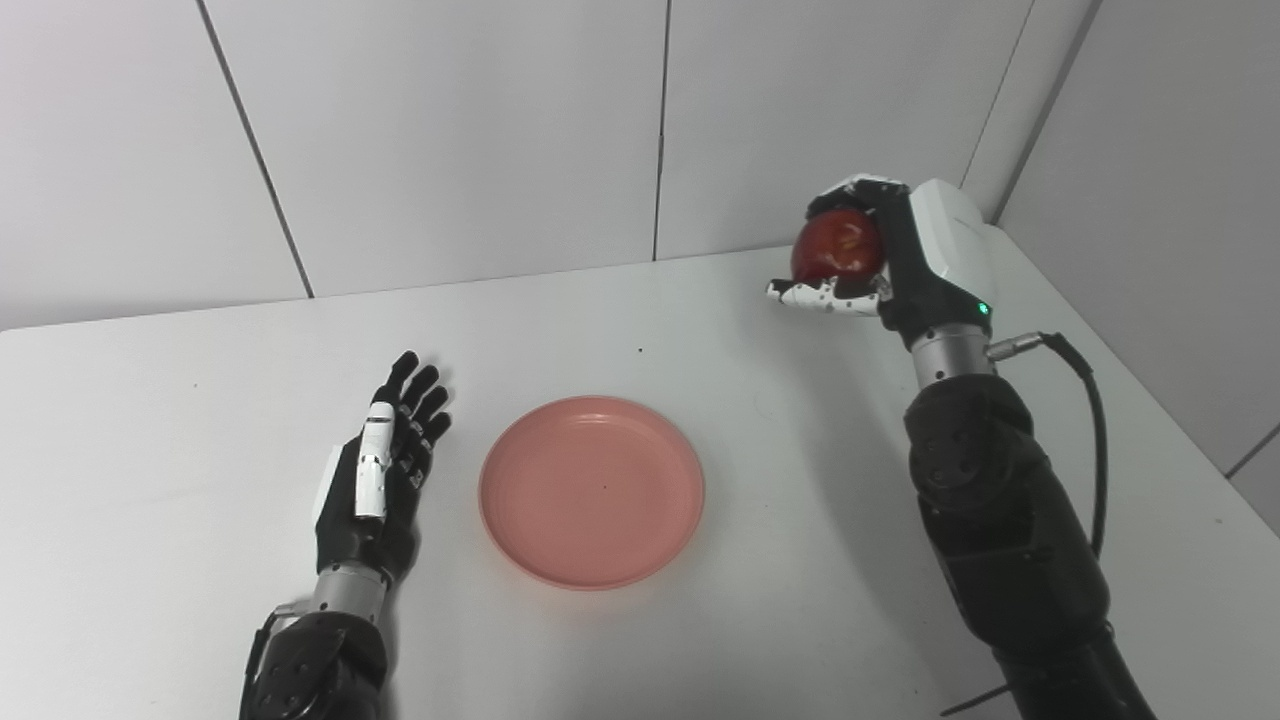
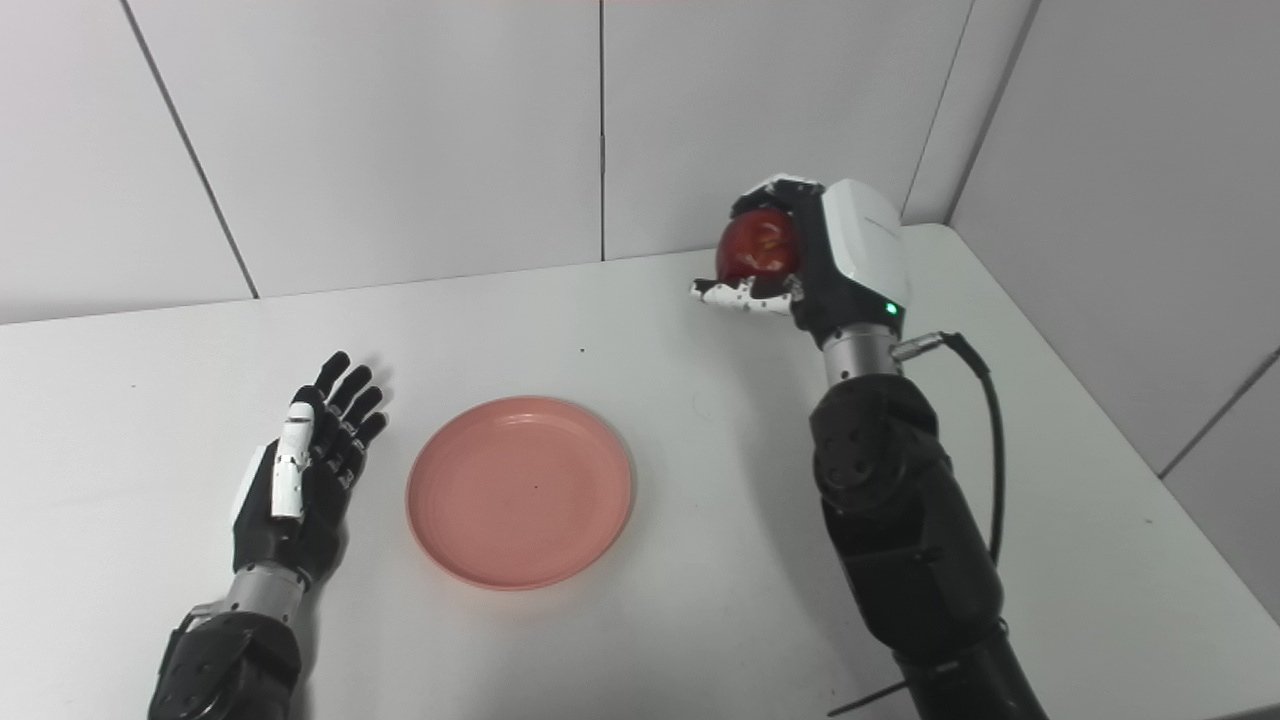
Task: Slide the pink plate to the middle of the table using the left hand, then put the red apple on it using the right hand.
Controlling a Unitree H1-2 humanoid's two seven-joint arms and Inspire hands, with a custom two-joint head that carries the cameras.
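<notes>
A round pink plate [image 1: 590, 490] lies flat near the middle of the white table [image 1: 760, 600], with nothing on it. My left hand [image 1: 385, 460] rests open just left of the plate, fingers straight and apart, a small gap from its rim. My right hand [image 1: 880, 255] is raised above the table's far right part, shut on the red apple [image 1: 838, 246]. The apple shows between the fingers and thumb, held well above the tabletop and to the right of the plate.
White wall panels [image 1: 450, 130] stand right behind the table's far edge. The table's right edge [image 1: 1150, 400] runs diagonally close to my right arm, where a black cable [image 1: 1095, 420] loops out from the wrist.
</notes>
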